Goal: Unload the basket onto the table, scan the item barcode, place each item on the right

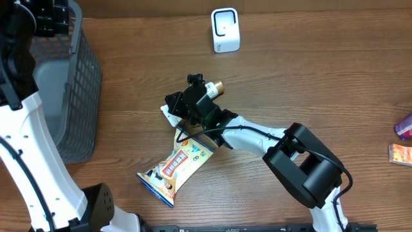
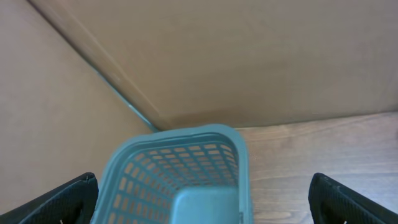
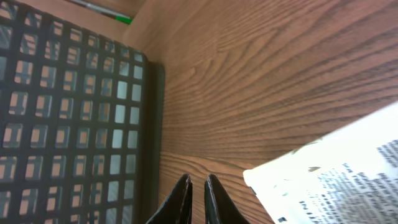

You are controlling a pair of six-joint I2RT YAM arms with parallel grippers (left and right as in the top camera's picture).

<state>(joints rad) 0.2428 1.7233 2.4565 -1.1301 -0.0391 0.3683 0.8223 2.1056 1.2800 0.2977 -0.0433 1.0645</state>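
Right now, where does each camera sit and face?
Overhead: above the table, looking straight down; left arm and right arm show.
Left wrist: above the basket, facing a cardboard wall; open left gripper at the bottom corners.
Right wrist: low over the table, facing the basket's mesh; shut right gripper at bottom.
Shared: the basket, all three.

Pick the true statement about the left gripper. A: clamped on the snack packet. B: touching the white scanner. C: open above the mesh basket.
C: in the left wrist view the left gripper stands wide open over the mesh basket, holding nothing.
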